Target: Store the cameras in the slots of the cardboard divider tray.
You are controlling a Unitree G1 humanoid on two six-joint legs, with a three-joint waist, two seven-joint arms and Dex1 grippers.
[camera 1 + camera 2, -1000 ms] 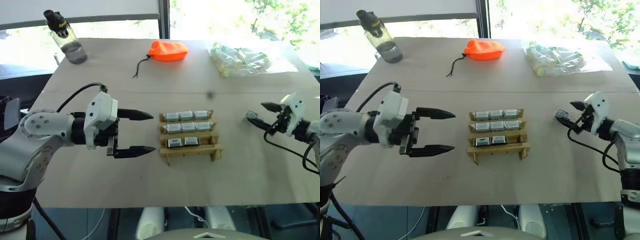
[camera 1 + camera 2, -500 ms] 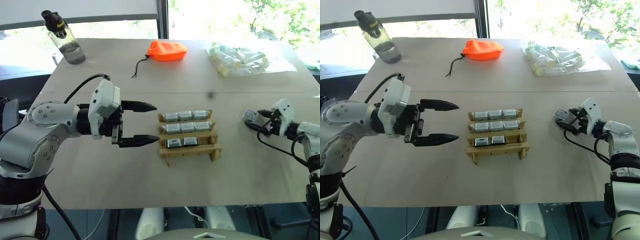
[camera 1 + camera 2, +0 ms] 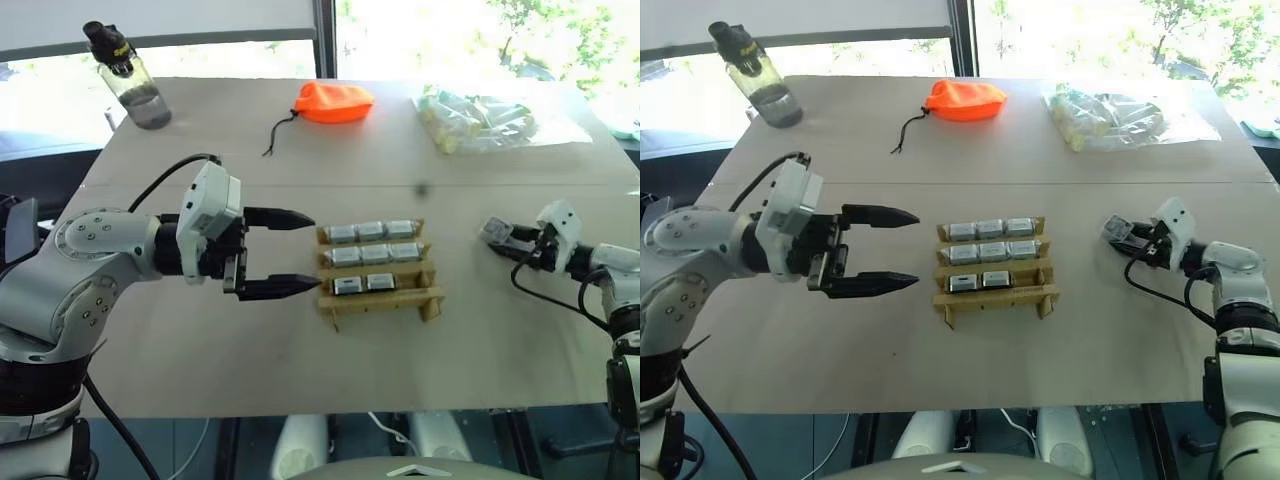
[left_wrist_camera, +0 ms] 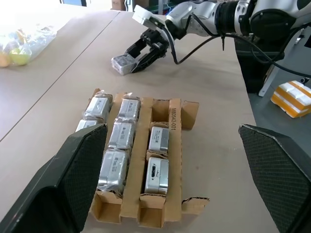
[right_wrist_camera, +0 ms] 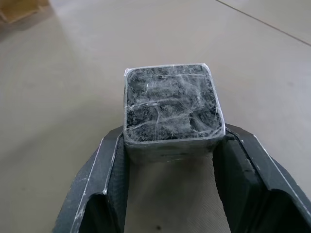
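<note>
Right gripper (image 3: 1127,238) closed on a camera (image 5: 171,104).
Left gripper (image 3: 290,252) gapes wide at the cardboard divider tray's (image 3: 378,300) nine o'clock; the tray's corner slot looks empty.

I saw a matt, smooth tabletop (image 3: 200,380) like pale paperboard. The divider tray (image 4: 187,109) was rough brown cardboard with torn edges. The cameras (image 4: 157,174) looked like dull silver metal; the one (image 5: 170,109) between my right gripper's matt black fingers (image 5: 109,167) wore crinkled glossy film.
</note>
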